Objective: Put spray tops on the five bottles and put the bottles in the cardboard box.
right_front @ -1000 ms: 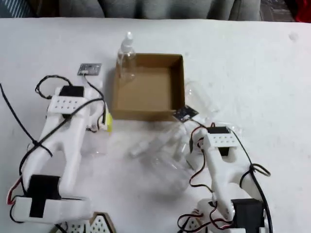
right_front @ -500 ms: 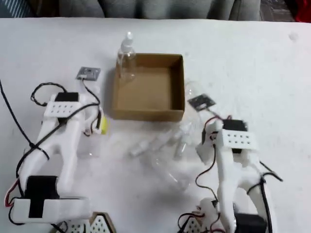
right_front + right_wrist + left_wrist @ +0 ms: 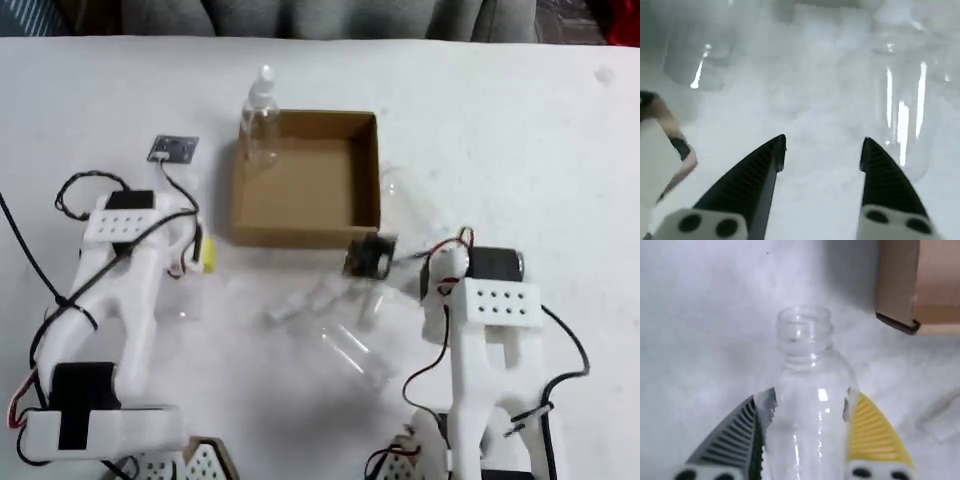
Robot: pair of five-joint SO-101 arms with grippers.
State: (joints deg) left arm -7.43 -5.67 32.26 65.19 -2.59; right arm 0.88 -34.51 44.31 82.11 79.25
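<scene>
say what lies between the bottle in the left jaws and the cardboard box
Only bare table lies between the uncapped bottle and the cardboard box corner, seen in the left wrist view.

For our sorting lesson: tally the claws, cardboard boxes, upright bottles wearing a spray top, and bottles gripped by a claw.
Claws: 2, left claw, right claw
Cardboard box: 1
Upright bottle with spray top: 1
Gripped bottle: 1
Total: 5

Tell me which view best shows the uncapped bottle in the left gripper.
The left wrist view: the bottle sits clamped in the left gripper, its open neck bare of any spray top. In the high view it is a faint clear shape beside the left arm. The right wrist view faces other clear bottles on the table.
</scene>
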